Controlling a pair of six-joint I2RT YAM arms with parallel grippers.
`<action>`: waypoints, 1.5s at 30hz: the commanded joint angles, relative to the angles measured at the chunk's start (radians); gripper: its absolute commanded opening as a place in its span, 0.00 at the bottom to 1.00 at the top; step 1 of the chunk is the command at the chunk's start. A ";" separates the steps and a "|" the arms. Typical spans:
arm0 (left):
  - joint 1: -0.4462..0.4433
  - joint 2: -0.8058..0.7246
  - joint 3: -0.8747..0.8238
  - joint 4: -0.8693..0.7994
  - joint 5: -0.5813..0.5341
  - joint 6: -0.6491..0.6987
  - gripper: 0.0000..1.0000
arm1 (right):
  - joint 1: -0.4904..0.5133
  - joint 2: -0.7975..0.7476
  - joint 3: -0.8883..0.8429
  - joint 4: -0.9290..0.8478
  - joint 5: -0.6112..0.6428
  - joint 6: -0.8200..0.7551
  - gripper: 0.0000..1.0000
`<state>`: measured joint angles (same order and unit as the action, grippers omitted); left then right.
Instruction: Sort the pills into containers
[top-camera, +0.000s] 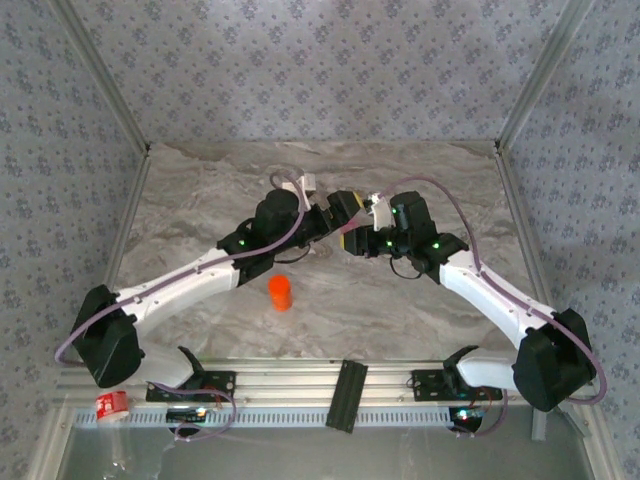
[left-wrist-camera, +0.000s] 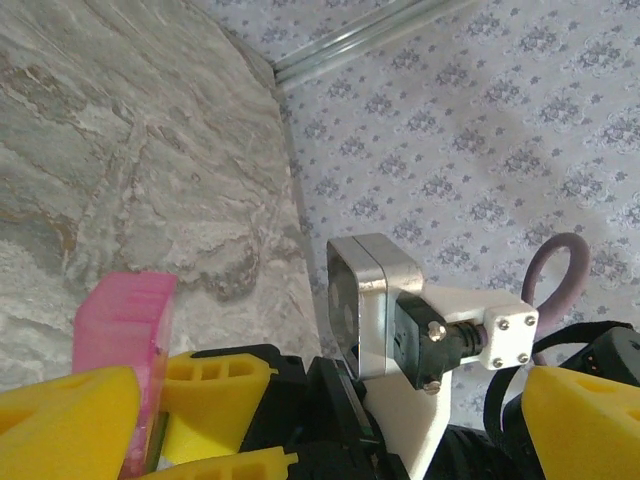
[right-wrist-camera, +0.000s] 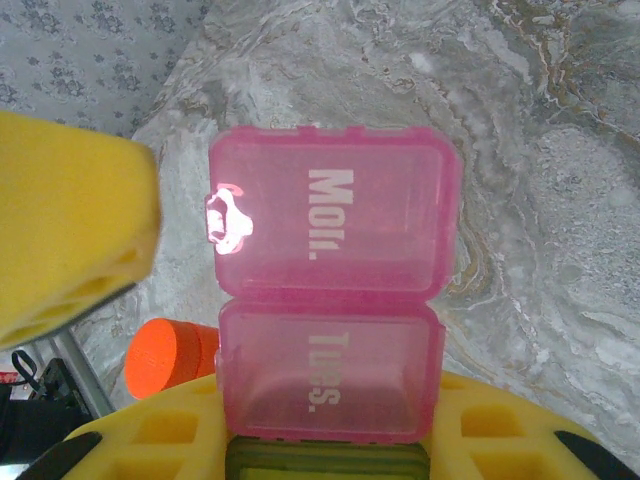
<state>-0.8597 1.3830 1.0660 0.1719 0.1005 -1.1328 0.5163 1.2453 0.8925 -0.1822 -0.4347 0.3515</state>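
My right gripper (right-wrist-camera: 325, 455) is shut on the containers (right-wrist-camera: 330, 300), held above the table. Its yellow fingers (right-wrist-camera: 150, 440) clamp the olive-green compartment (right-wrist-camera: 325, 468) from both sides. The translucent pink part sticks out ahead, lettered "Mon." and "Tues.". My left gripper (left-wrist-camera: 320, 440) is open wide right beside it, one yellow finger (left-wrist-camera: 60, 420) next to the pink box (left-wrist-camera: 125, 325) and the other (left-wrist-camera: 590, 420) far off to the right. From above, both grippers (top-camera: 345, 225) meet mid-table. The pills are out of view.
An orange bottle (top-camera: 281, 292) stands upright on the marble tabletop (top-camera: 200, 200) in front of the left forearm, also visible to the left of the containers in the right wrist view. Patterned walls close off the back and sides. A black bar (top-camera: 348, 392) lies on the near rail.
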 joint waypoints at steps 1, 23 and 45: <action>-0.006 -0.026 0.017 -0.037 -0.038 0.023 0.96 | -0.004 -0.017 -0.010 0.017 -0.006 0.010 0.22; -0.013 0.050 0.023 0.054 0.019 -0.035 0.95 | -0.004 -0.015 -0.017 0.023 -0.009 0.016 0.22; -0.050 0.053 0.118 0.141 0.045 -0.041 0.95 | -0.011 -0.013 -0.039 0.031 -0.001 0.018 0.20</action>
<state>-0.9054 1.4624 1.1389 0.2604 0.1383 -1.1797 0.5083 1.2449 0.8658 -0.1665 -0.4274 0.3630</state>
